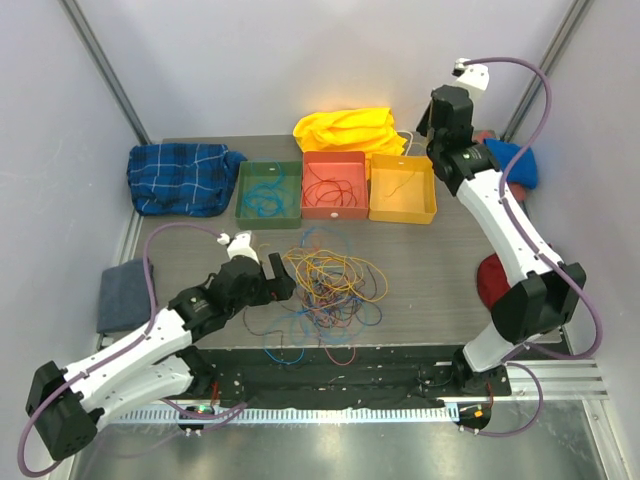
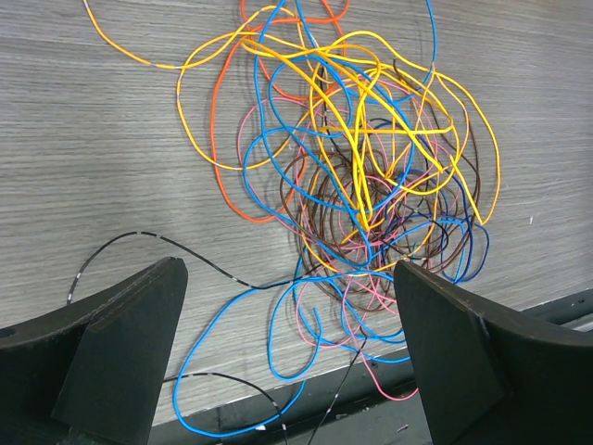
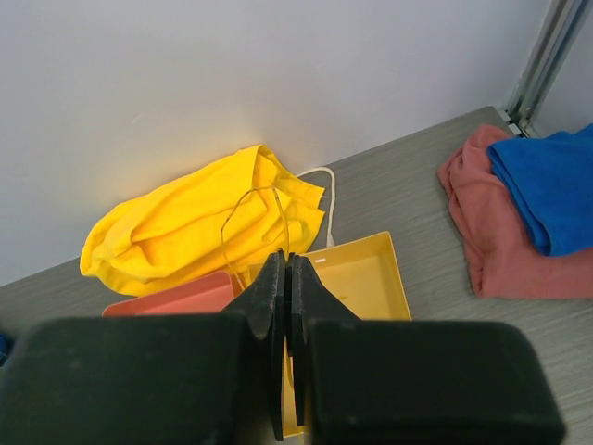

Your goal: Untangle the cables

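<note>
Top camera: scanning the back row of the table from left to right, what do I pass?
blue plaid cloth → green tray → red tray → yellow tray → blue cloth. The yellow cloth behind the trays is left out because it spans two of them.

Materials and finishes: surface, cabling, containers, textiles.
The surface [image 2: 83, 139] is matt grey wood-grain laminate with a fine linear texture. The cables [image 2: 361, 185] carry smooth, slightly glossy plastic insulation. The left fingers [image 2: 120, 352] and right fingers [image 3: 269, 301] are matt black plastic. The green tray [image 1: 243, 190], red tray [image 1: 334, 160] and yellow tray [image 1: 402, 213] are smooth moulded plastic with a low sheen. The yellow cloth [image 3: 185, 232], pink cloth [image 3: 482, 222], blue cloth [image 3: 547, 185] and checked cloth [image 1: 180, 178] are soft, matt, creased fabric. The arm shells [image 1: 500, 215] are glossy white plastic.
</note>
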Motion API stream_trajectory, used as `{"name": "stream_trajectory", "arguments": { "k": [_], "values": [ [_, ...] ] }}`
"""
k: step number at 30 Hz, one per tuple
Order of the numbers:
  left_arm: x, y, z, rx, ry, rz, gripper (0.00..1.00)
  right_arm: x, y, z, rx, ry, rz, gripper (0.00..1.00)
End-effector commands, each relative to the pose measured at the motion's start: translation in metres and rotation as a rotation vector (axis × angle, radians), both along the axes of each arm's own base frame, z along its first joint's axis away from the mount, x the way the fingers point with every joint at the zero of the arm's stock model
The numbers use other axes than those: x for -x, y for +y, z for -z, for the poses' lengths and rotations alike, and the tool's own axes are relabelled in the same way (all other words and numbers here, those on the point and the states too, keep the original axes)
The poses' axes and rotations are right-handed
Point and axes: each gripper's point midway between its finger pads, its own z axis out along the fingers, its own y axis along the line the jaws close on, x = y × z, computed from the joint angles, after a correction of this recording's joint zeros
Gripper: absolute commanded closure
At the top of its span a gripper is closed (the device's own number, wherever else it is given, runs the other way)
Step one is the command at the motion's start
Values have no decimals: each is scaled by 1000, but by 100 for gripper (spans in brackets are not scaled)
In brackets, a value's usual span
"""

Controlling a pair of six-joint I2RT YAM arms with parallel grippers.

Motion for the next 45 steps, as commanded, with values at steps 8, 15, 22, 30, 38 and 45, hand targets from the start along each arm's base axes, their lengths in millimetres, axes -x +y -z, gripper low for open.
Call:
{"name": "stream_trajectory", "arguments": {
  "k": [8,15,22,30,38,45],
  "values": [
    [-6,-6,-4,16,-10,-8,0,-42,0,44,-39,8,-4,99],
    [-9,-6,-2,-8,-7,-10,0,-48,-12,109,-17,111,48,99],
    [-12,-11,0,-11,2,0,0,-39,-8,150,-21,210,25,81],
    [-12,-12,-5,8,-11,3,0,-2,6,101,-84,97,-3,36],
    [-14,-6,-10,7,-34,-31,0,99,128,145,-120,218,-432,43],
    [-18,-4,-15,23,-41,-71,0,175,200,216,-110,343,-677,47]
  ]
}}
